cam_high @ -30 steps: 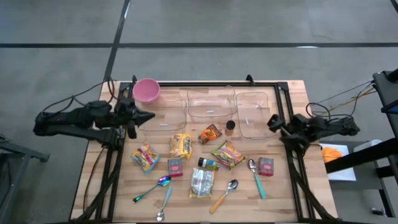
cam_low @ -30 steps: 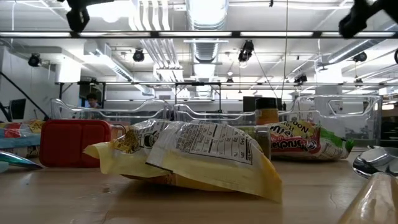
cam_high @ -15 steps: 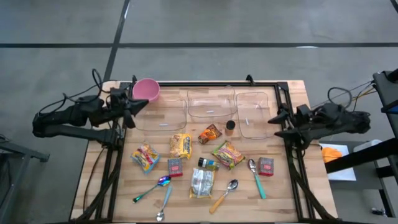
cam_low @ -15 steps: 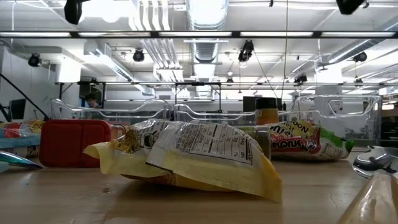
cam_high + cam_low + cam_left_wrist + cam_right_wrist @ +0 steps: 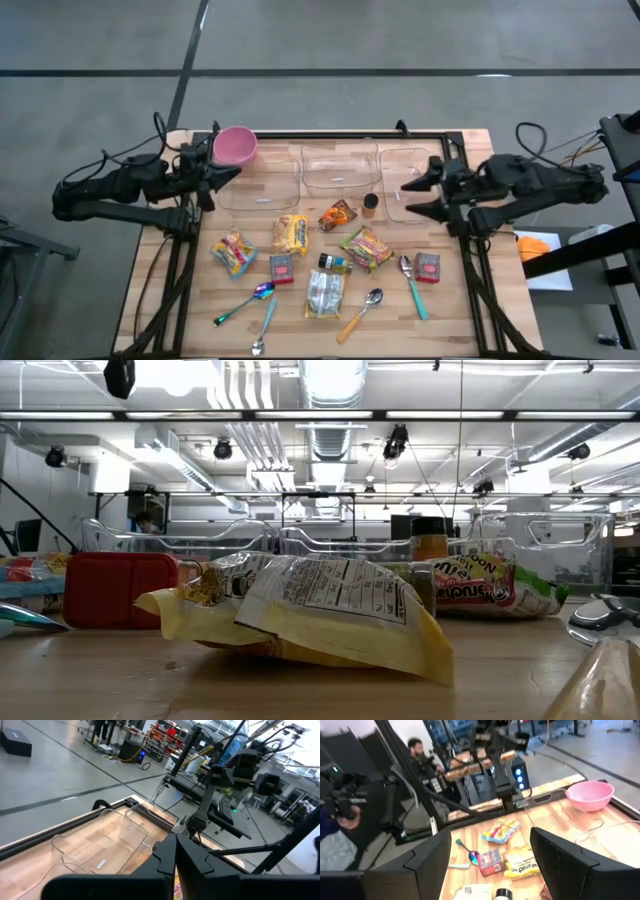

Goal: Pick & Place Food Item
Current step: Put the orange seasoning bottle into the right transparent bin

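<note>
Several food packets lie flat on the wooden table (image 5: 200,300): a yellow one (image 5: 291,234), an orange one (image 5: 338,215), a noodle packet (image 5: 366,248), a colourful one (image 5: 233,252) and a white one (image 5: 323,293). My left gripper (image 5: 228,175) hovers shut above the table's left side, beside the pink bowl (image 5: 235,145). My right gripper (image 5: 420,192) hangs open and about level over the right clear container (image 5: 410,175), with nothing between its fingers. The right wrist view looks between its fingers (image 5: 432,857) at the packets (image 5: 500,830) and the bowl (image 5: 590,795).
Three clear containers stand in a row at the far side, the left (image 5: 268,183) and middle (image 5: 340,165) among them. Two red boxes (image 5: 282,268) (image 5: 428,267), a small bottle (image 5: 335,263), a spice jar (image 5: 370,204) and several spoons (image 5: 412,285) lie among the packets. A person (image 5: 417,750) stands beyond the table.
My right gripper has risen a little from high above the table's right edge and swung toward the table's middle, tipping up from pointing down to about level; it stays open. In the low view it has left the top of the picture. The things on the table have not moved.
</note>
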### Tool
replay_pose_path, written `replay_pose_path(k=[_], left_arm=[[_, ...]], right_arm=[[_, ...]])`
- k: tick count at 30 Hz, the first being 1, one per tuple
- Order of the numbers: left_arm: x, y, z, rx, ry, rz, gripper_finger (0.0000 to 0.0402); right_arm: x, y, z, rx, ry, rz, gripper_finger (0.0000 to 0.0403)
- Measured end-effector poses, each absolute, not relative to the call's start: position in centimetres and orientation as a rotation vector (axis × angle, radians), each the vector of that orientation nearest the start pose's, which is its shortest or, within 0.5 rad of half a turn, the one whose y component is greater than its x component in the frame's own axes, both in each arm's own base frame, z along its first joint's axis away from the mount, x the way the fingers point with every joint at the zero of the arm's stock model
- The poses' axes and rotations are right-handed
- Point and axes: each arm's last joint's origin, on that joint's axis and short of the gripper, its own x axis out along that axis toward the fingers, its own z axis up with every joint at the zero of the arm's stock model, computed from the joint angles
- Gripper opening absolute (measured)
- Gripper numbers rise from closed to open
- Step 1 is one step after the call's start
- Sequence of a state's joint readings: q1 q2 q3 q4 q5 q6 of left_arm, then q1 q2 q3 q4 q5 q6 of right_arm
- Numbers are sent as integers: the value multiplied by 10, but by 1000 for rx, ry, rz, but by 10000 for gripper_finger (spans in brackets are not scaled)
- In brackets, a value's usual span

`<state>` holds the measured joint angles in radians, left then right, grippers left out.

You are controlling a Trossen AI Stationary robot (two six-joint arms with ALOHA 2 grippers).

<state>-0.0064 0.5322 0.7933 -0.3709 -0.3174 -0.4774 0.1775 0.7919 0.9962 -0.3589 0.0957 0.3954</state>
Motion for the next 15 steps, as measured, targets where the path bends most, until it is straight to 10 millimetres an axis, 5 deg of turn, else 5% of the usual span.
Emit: replay_pose_path(k=[7, 15], left_arm=[[110, 8, 347, -467, 41, 338, 18], [110, 8, 344, -447, 75, 345, 18]], right_arm=[[199, 32, 393, 324, 277, 14, 267], [226, 30, 392, 324, 567, -236, 267]])
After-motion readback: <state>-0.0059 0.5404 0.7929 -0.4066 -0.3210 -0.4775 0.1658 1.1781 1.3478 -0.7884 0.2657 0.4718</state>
